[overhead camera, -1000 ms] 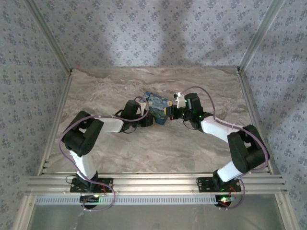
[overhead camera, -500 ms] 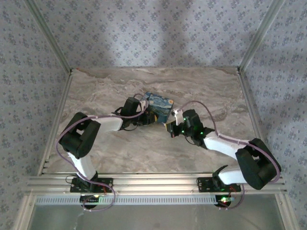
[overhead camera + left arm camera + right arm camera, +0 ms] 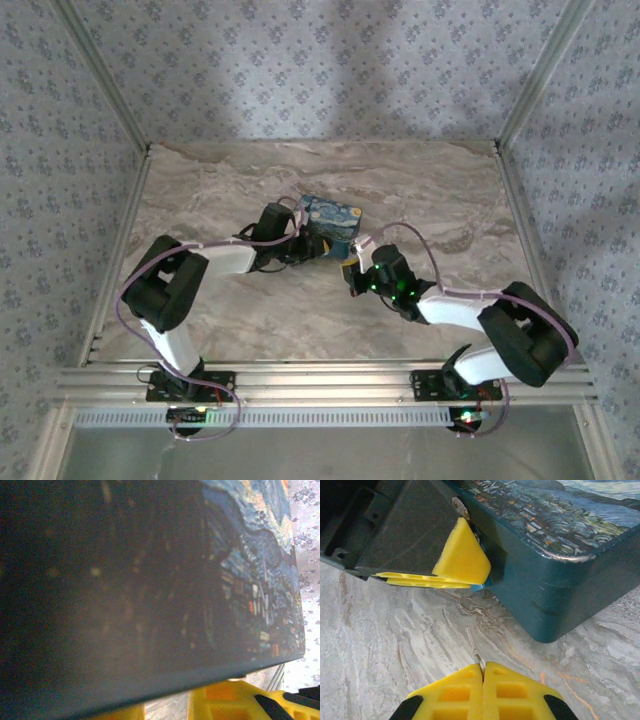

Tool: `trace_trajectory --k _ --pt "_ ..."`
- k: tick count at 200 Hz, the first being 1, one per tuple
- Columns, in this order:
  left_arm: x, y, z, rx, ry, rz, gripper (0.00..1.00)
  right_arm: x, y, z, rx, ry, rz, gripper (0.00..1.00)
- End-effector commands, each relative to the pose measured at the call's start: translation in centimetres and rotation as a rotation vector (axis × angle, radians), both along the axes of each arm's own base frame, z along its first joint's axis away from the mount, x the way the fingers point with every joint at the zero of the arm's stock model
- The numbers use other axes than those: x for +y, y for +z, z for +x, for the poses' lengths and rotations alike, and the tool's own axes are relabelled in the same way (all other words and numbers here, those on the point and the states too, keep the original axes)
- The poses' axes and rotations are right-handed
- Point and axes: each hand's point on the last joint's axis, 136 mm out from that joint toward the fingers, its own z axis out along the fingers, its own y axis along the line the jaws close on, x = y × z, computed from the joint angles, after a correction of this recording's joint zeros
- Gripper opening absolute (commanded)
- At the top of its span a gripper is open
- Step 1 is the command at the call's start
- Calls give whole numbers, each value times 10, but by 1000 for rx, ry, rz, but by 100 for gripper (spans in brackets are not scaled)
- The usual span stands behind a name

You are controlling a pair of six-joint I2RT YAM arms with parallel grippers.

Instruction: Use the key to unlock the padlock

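Note:
A blue swirl-painted box [image 3: 332,218] lies mid-table. My left gripper [image 3: 316,249] reaches in at its near side. In the right wrist view the left gripper [image 3: 481,583] has its yellow fingers [image 3: 462,560] against the box [image 3: 555,555], pinching a small light-blue piece, the padlock [image 3: 479,587], which is mostly hidden. In the left wrist view the box [image 3: 150,580] looms over my left gripper [image 3: 167,709]. My right gripper [image 3: 352,278] hovers just short of the box. The right gripper [image 3: 483,669] is shut on a thin metal key [image 3: 471,641], whose blade points at the padlock with a gap between.
Marbled tabletop [image 3: 250,320] lies bare around the box and toward the near edge. A metal frame rail [image 3: 320,380] runs along the front. Patterned walls [image 3: 320,70] close in the back and sides. A small metal hasp [image 3: 461,507] sits on the box's side.
My right gripper has drawn back from the box toward the near edge, key still held. The box has shifted slightly. The left gripper stays at the box.

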Motion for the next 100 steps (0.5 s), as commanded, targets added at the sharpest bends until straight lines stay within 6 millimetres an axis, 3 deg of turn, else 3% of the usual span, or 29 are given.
trace_trajectory --k 1,100 --pt "-11 32 0 -29 -17 -72 18 1 2 7 -49 -30 8 0" --pt "-14 32 -2 22 6 -102 18 11 -10 18 -52 -55 21 0"
